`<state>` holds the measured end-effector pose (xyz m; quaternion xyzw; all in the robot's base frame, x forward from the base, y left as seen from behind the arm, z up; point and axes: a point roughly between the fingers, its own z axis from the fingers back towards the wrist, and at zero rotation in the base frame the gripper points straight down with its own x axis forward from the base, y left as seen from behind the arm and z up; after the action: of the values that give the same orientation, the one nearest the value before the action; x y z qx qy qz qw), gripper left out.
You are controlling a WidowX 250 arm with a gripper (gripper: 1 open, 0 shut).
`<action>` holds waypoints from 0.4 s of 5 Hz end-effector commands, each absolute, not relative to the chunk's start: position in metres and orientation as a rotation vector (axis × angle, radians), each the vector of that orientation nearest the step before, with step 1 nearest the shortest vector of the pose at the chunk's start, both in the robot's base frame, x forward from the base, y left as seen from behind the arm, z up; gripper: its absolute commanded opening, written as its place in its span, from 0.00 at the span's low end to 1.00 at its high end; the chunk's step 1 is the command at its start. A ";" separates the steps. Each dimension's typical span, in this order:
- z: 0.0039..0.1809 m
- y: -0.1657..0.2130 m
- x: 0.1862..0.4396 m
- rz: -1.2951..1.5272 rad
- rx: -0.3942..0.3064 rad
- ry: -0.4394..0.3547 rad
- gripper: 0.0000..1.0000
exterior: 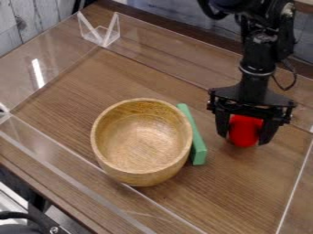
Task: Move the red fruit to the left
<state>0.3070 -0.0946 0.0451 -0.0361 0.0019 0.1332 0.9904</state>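
Note:
The red fruit [247, 131] rests on the wooden table at the right, just right of the flat green block [193, 137]. My gripper [248, 137] points straight down over it, closed on it, with one black finger [217, 122] on each side of the fruit. The fruit's top is hidden under the gripper body.
A large wooden bowl [113, 114] stands left of the green block, touching it. Clear acrylic walls [49, 64] ring the table, with a small clear stand [101, 29] at the back left. Bare wood lies behind the bowl.

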 end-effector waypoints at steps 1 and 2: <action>0.072 -0.100 0.321 0.203 -0.114 -0.075 1.00; 0.076 -0.106 0.317 0.163 -0.117 -0.074 1.00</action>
<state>0.3070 -0.1018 0.0488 -0.0417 0.0034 0.0853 0.9955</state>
